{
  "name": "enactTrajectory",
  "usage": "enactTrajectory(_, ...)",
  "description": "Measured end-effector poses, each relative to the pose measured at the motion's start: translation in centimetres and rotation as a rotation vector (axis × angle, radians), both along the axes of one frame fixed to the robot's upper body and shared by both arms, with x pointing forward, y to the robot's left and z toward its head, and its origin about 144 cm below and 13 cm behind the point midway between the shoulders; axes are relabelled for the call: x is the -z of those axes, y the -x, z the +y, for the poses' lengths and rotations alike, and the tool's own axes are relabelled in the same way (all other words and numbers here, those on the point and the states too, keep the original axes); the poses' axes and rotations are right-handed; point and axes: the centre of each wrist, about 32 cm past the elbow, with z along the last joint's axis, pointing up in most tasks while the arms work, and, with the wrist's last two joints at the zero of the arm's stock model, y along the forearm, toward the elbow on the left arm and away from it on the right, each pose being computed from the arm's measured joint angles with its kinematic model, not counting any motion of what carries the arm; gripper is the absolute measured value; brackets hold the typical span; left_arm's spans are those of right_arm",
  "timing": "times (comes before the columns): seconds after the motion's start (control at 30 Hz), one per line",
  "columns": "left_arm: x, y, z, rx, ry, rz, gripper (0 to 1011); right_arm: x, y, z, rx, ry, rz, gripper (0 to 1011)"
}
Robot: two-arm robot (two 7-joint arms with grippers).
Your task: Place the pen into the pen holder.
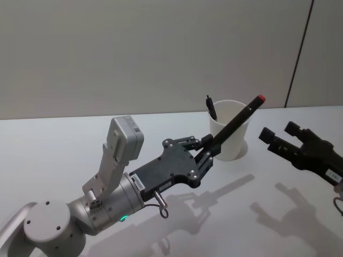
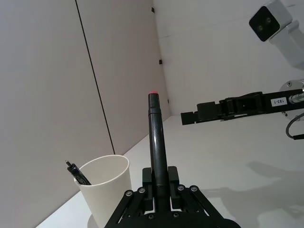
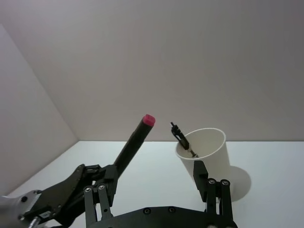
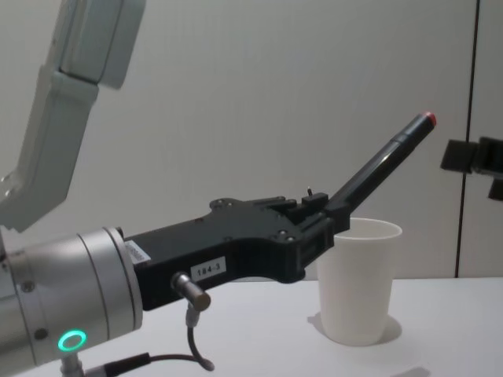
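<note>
My left gripper (image 1: 208, 150) is shut on a black pen (image 1: 236, 122) with a red end, just left of and in front of the pen holder (image 1: 231, 140). The pen slants up and to the right, and its red tip is above the cup's rim. The pen holder is a white paper cup (image 4: 357, 279) standing upright, with another black pen (image 1: 211, 107) leaning inside it. In the left wrist view the held pen (image 2: 158, 142) rises from between the fingers, with the cup (image 2: 105, 187) beside it. My right gripper (image 1: 280, 136) hangs open to the right of the cup, holding nothing.
The white table (image 1: 64, 144) stretches bare to the left and front. A pale wall (image 1: 161, 48) stands close behind the cup. My right gripper (image 2: 190, 116) hovers at about the height of the pen's tip.
</note>
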Motion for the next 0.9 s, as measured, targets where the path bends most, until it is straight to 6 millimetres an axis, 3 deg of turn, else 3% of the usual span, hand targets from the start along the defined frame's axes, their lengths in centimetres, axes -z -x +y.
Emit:
enactTrajectory(0.5,0.0,0.0,0.0,0.000,0.000,0.000,189,-0.3,-0.3,0.0,-0.064,-0.142,0.114,1001)
enactTrajectory(0.9,0.0,0.0,0.0,0.000,0.000,0.000,189,-0.2,-0.8,1.2,-0.070,-0.236,0.177,1001)
